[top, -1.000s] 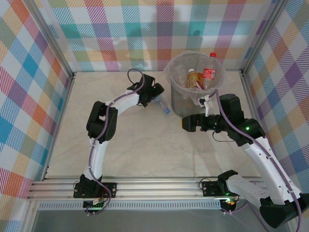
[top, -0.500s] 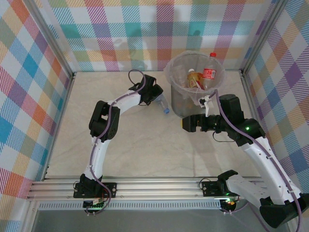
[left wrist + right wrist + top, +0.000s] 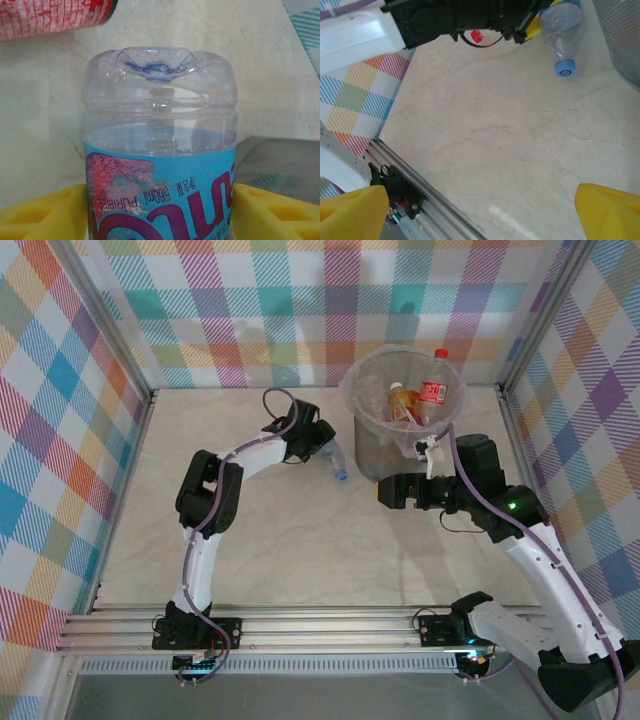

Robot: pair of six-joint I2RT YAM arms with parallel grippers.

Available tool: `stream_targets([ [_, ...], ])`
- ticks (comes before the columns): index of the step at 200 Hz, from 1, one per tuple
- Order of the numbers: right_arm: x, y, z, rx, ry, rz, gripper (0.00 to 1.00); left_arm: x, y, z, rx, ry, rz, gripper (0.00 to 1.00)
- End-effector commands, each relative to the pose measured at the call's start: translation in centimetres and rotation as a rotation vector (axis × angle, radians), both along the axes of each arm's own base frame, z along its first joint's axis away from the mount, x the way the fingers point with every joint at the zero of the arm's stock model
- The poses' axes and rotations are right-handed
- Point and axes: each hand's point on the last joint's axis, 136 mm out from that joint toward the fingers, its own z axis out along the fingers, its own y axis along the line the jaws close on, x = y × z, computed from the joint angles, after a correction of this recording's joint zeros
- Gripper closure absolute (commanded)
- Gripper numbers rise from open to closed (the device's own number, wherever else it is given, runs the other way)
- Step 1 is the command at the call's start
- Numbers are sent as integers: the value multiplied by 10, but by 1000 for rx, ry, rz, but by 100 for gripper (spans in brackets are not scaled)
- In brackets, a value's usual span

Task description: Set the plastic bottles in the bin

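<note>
A clear plastic bottle [image 3: 160, 150] with a blue label and blue cap [image 3: 565, 67] lies on the table just left of the bin [image 3: 360, 445]. My left gripper [image 3: 318, 445] is shut on its body, and both yellow pads [image 3: 272, 212] press the label. A second bottle with a red label [image 3: 50, 15] lies just beyond it, and its red cap [image 3: 477, 36] peeks out behind the left arm. Inside the bin stand a red-labelled bottle [image 3: 433, 390] and an orange one [image 3: 400, 405]. My right gripper [image 3: 385, 493] hangs open over bare table in front of the bin, its fingers [image 3: 350, 215] wide apart.
The grey mesh bin wall [image 3: 625, 35] stands close on the right of the held bottle. Checked walls close off the back and both sides. An aluminium rail [image 3: 320, 625] runs along the near edge, and open tabletop [image 3: 300, 540] lies between the arms.
My left gripper has closed from wide open onto the blue-labelled bottle, nudging its capped end slightly toward the near side. The right arm has barely moved.
</note>
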Motion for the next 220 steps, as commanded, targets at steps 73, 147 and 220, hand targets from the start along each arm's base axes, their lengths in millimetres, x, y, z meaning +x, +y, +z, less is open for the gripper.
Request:
stream_targets([
  [73,20,29,-11,164,45,20,4,-80,-9,120,-264,-142,-250,30],
  [147,53,65,-22,238,93,-41,0,-132,8,148,-411,-169,-231,30],
  [220,77,106,-41,236,94,-21,0,-156,16,166,-485,-197,-207,30],
])
